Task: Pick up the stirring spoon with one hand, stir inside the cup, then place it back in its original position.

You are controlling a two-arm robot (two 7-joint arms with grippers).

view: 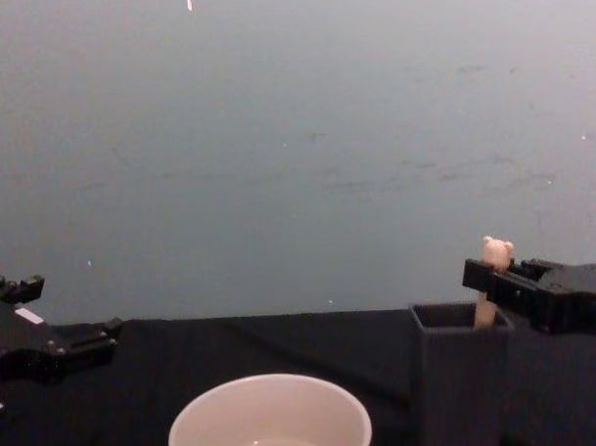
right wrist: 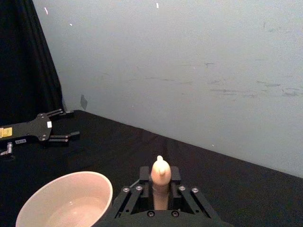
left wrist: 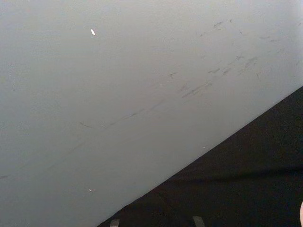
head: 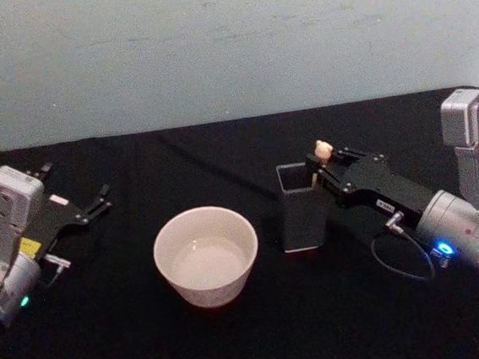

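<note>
The stirring spoon [head: 322, 149] stands upright in a dark grey square holder [head: 302, 216], its beige bear head sticking out above the rim. My right gripper [head: 325, 171] reaches in from the right and is shut on the spoon's handle just below the bear head [right wrist: 160, 171]. From the chest, the handle [view: 487, 309] rises out of the holder [view: 460, 384] between the dark fingers. The cream-white cup [head: 206, 255] sits left of the holder, upright, with a little clear liquid inside. My left gripper [head: 105, 198] rests open at the far left, away from the cup.
The table [head: 255, 339] is covered in black cloth and backed by a pale grey wall [head: 210, 46]. A cable [head: 401, 270] loops from the right wrist onto the cloth. There is free room in front of the cup and between cup and left arm.
</note>
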